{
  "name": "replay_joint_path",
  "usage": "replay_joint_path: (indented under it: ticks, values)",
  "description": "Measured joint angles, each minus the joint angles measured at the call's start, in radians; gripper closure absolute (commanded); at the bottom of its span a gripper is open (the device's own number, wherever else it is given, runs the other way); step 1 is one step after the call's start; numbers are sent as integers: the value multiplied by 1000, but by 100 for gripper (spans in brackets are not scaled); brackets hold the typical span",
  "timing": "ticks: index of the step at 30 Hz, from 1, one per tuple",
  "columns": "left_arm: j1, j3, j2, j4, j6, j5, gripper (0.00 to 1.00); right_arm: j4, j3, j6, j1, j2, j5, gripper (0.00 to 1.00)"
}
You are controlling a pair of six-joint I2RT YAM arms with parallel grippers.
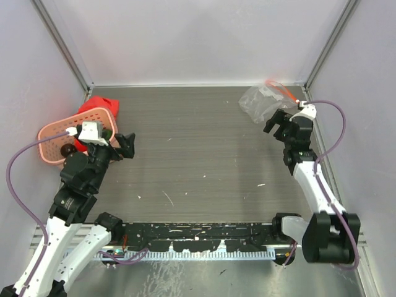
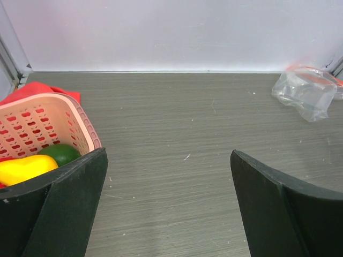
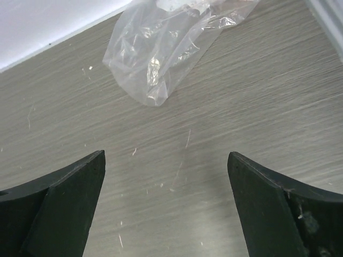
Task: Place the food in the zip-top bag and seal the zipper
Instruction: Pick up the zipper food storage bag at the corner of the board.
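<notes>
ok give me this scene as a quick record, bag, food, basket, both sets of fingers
zip-top bag: crumpled, far right on table, nothing coloured seen inside
zipper: red-orange strip on bag's far edge
food: yellow and green pieces visible in pink basket, far left
left fingers: open, empty, beside basket
right fingers: open, empty, just short of bag

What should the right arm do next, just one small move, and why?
Probably ease the right gripper forward and down onto the zip-top bag. Its jaws are open and empty, the bag lies crumpled on the table just ahead, and the food sits in the pink basket, so the bag needs holding first.
</notes>
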Motion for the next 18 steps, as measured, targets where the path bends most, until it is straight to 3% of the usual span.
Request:
replay_joint_path:
  ticks: [10, 18]
  values:
    - [-5, -2, -16, 10, 0, 10, 2, 277, 149, 200, -77, 460, -68, 3]
    - [-15, -3, 0, 11, 0, 24, 2, 422, 344, 325, -85, 802, -71, 15]
